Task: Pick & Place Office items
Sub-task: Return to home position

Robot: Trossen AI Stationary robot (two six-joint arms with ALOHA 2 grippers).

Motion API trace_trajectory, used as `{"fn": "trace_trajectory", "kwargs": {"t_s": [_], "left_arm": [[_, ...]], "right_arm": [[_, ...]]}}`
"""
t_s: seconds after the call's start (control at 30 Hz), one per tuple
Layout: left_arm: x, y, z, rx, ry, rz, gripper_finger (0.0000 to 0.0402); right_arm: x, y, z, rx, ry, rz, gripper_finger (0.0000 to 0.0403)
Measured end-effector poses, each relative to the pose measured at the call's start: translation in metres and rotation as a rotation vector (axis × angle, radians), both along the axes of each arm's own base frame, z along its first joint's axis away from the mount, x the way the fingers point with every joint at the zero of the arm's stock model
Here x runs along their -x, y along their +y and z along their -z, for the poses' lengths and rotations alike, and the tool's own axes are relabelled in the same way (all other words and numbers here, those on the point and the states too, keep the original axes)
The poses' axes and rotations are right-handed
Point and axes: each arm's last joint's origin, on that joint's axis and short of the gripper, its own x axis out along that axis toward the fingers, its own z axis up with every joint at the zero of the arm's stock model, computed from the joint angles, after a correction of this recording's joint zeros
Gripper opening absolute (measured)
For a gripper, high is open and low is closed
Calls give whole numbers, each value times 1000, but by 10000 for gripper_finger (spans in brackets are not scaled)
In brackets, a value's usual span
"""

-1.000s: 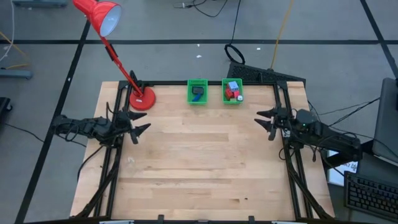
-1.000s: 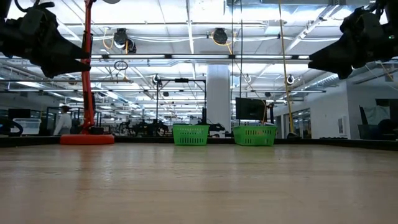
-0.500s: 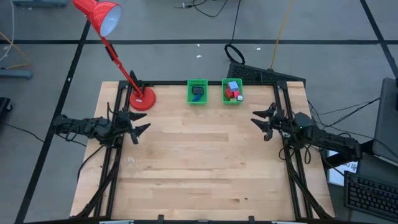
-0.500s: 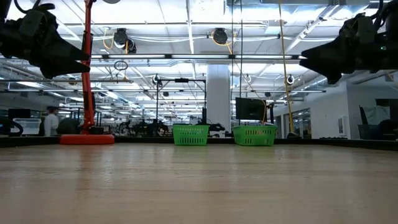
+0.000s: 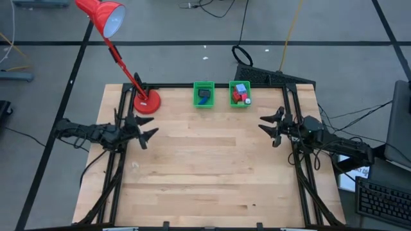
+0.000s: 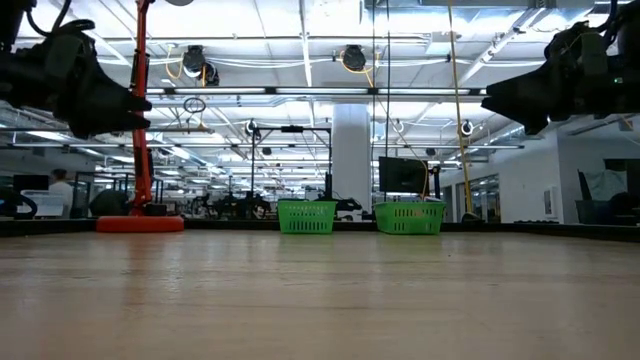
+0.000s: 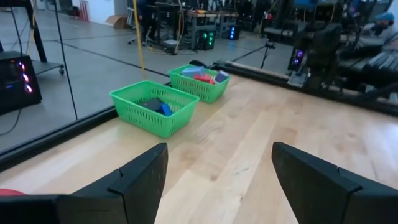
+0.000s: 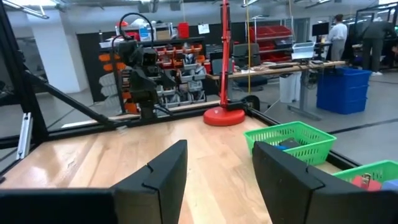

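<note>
The office items lie in two green mesh baskets at the table's far edge. The left basket [image 5: 204, 95] holds dark blue and black oblongs [image 7: 157, 106]. The right basket [image 5: 239, 94] holds red blocks and a pale blue cube [image 5: 241, 88]. My left gripper [image 5: 150, 127] hovers open above the table's left side and points toward the middle. My right gripper [image 5: 264, 122] hovers open above the right side, facing it. Neither has anything between its fingers, as the left wrist view [image 7: 217, 180] and the right wrist view [image 8: 217, 180] show.
A red desk lamp stands with its round base [image 5: 146, 101] on the far left corner, left of the baskets. Black frame rails [image 5: 302, 173] run along the table's left and right sides. Bare wood [image 5: 205, 167] lies between the grippers and toward the near edge.
My right gripper has come down a little and moved slightly toward the table's left, with its fingers tipping up toward level. It has stayed open.
</note>
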Motion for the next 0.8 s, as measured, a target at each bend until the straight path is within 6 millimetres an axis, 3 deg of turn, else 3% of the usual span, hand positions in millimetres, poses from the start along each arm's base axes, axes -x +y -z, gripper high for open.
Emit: {"fn": "trace_trajectory", "kwargs": {"t_s": [0.27,0.8], "left_arm": [[0,0,0,-13,6,2,274],[0,0,1,-1,2,4,297]], "right_arm": [[-1,0,3,11,26,3,170],[-4,-1,10,-47,93,5,168]]}}
